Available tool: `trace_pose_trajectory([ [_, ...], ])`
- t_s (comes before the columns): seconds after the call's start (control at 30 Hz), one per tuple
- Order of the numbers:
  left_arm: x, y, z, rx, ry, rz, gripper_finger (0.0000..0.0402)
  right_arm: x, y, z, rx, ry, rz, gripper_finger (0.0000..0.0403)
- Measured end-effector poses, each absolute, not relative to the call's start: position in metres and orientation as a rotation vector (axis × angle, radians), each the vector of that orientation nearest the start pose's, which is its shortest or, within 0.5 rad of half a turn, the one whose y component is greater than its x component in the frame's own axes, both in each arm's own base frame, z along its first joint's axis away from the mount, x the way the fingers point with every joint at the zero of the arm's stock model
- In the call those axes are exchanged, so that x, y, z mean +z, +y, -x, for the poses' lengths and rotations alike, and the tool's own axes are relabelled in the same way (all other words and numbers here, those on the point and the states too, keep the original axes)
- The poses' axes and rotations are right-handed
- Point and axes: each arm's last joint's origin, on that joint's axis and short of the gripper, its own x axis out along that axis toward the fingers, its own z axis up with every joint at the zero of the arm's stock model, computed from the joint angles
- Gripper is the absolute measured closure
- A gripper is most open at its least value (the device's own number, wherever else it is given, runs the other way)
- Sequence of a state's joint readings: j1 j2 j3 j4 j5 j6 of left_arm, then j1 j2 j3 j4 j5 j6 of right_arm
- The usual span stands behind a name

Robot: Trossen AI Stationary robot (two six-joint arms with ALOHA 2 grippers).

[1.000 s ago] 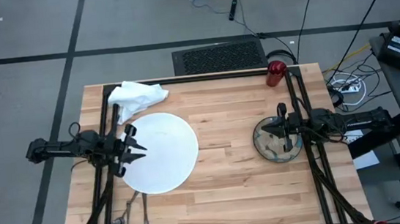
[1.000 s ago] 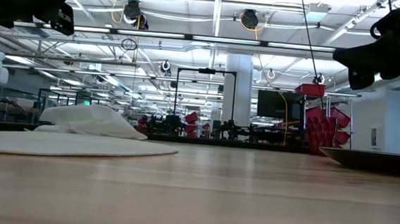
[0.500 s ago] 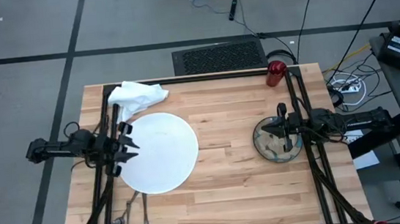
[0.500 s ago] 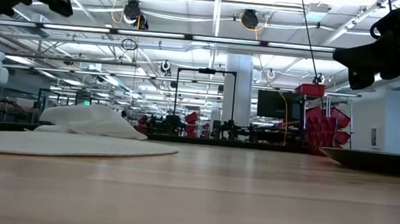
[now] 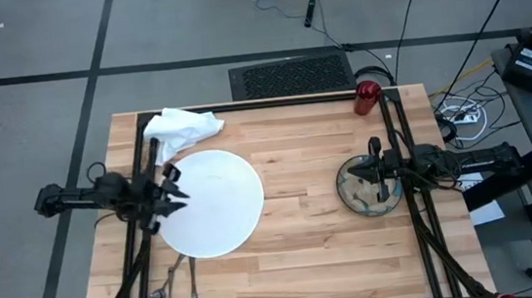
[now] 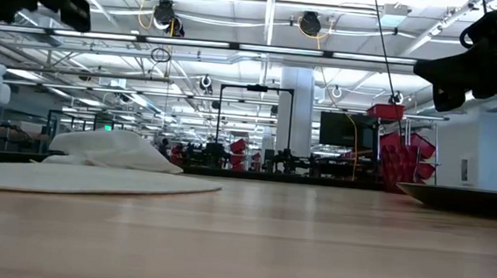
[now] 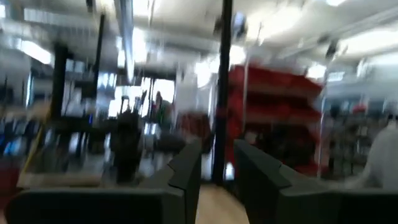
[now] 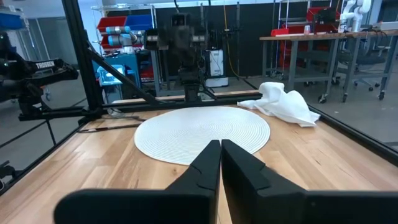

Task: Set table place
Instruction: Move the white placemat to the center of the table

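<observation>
The round white plate point(image 5: 213, 203) lies flat on the left half of the wooden table point(image 5: 305, 253). The crumpled white napkin point(image 5: 182, 128) lies at the far left, just behind the plate. The patterned bowl point(image 5: 368, 193) stands on the right. The red cup point(image 5: 368, 95) stands at the far right edge. Dark cutlery point(image 5: 176, 280) lies near the front left. My left gripper point(image 5: 170, 189) hovers open over the plate's left rim, empty. My right gripper point(image 5: 378, 170) hovers shut above the bowl, well clear of it in the low view point(image 6: 487, 50).
Black frame bars point(image 5: 145, 161) run along the table's left and right sides beneath both arms. Bare wood lies between the plate and the bowl point(image 5: 299, 190) and along the near edge. In the right wrist view the plate point(image 8: 202, 134) and the napkin point(image 8: 283, 102) lie ahead.
My left gripper has barely moved, staying open and empty.
</observation>
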State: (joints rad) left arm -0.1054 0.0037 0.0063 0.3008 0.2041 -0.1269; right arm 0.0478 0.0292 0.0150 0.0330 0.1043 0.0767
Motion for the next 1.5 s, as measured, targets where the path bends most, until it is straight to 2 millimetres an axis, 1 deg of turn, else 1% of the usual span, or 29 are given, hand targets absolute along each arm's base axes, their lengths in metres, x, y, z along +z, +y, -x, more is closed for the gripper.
trace_pose_trajectory([
  [0.1,0.187,-0.013,-0.095,-0.237,-0.198,0.199,0.0323,0.169,0.002,-0.099,-0.056,-0.02,-0.099,0.0403],
  [0.2,0.184,-0.011,-0.099,-0.158,-0.166,0.273,0.0323,0.169,0.002,-0.099,-0.055,-0.021,-0.1,0.0403],
  [0.37,0.178,-0.01,-0.105,-0.074,-0.104,0.361,0.0323,0.17,0.002,-0.099,-0.055,-0.032,-0.097,0.0403],
  [0.47,0.176,-0.01,-0.11,-0.016,-0.082,0.419,0.0323,0.179,0.002,-0.098,-0.05,-0.119,-0.129,0.0403],
  [0.53,0.174,-0.012,-0.114,-0.001,-0.066,0.446,0.0323,0.187,0.002,-0.097,-0.034,-0.208,-0.23,0.0403],
  [0.57,0.173,-0.013,-0.117,0.006,-0.052,0.452,0.0323,0.191,0.002,-0.096,-0.025,-0.248,-0.272,0.0403],
  [0.7,0.164,-0.018,-0.127,0.081,0.008,0.486,0.0323,0.199,0.002,-0.094,-0.005,-0.336,-0.259,0.0403],
  [0.9,0.145,-0.021,-0.137,0.249,0.116,0.531,0.0323,0.201,0.011,-0.096,0.184,-0.323,-0.343,0.0403],
  [1.0,0.134,-0.02,-0.14,0.311,0.176,0.557,0.0323,0.201,0.017,-0.098,0.242,-0.301,-0.372,0.0403],
  [1.07,0.129,-0.021,-0.141,0.333,0.21,0.572,0.0323,0.201,0.021,-0.1,0.249,-0.294,-0.375,0.0403],
  [1.27,0.116,-0.02,-0.143,0.398,0.278,0.58,0.0323,0.202,0.03,-0.107,0.192,-0.312,-0.336,0.0403],
  [1.5,0.109,-0.02,-0.151,0.513,0.315,0.57,0.0323,0.205,0.041,-0.117,0.245,-0.352,-0.287,0.0403],
])
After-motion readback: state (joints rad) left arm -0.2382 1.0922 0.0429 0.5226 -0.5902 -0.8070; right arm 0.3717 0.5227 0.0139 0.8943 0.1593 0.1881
